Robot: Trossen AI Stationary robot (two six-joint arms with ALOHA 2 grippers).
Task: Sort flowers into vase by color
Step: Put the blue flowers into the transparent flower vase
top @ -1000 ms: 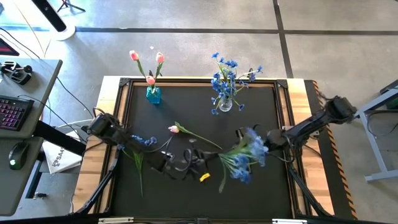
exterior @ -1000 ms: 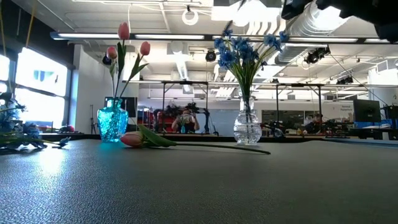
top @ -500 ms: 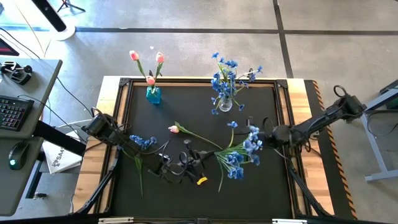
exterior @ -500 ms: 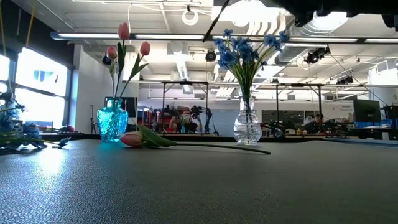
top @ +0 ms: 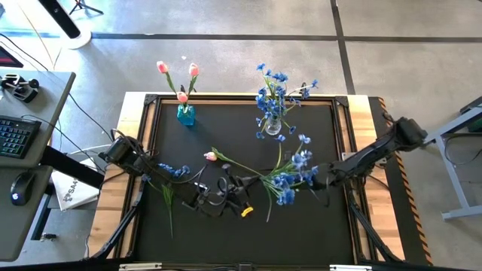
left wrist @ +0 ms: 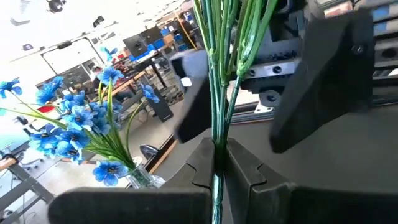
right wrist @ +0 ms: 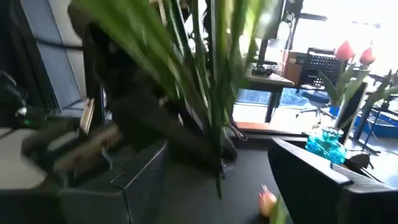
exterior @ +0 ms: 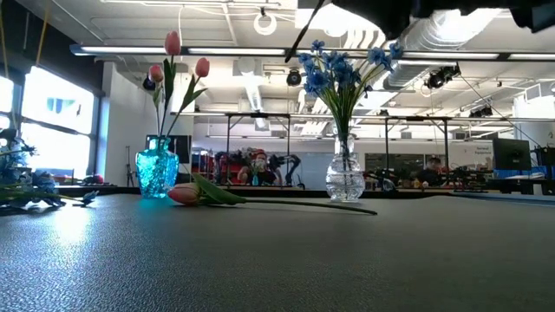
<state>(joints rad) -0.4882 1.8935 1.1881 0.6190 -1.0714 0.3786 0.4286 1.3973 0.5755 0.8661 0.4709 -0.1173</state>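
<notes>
The left gripper (top: pixel 245 197) sits nearest the front edge of the black surface (top: pixel 316 233), well in front of the clear glass vase (top: pixel 273 126); its fingers (left wrist: pixel 249 177) are pressed together on the green stems of a blue flower bunch (top: pixel 290 181), whose blossoms fan out toward the right gripper. The right gripper (top: pixel 325 179) hangs just beside those blossoms, its fingers spread with stems between them, not pinching. A second blue bunch (top: pixel 173 172) lies at the left arm's side of the surface. A loose pink tulip (top: pixel 211 156) lies flat between the grippers and the vase. The glass vase holds blue flowers (top: pixel 273 94); far beside it, the turquoise vase (top: pixel 185 114) holds three pink tulips (top: pixel 178 75)
</notes>
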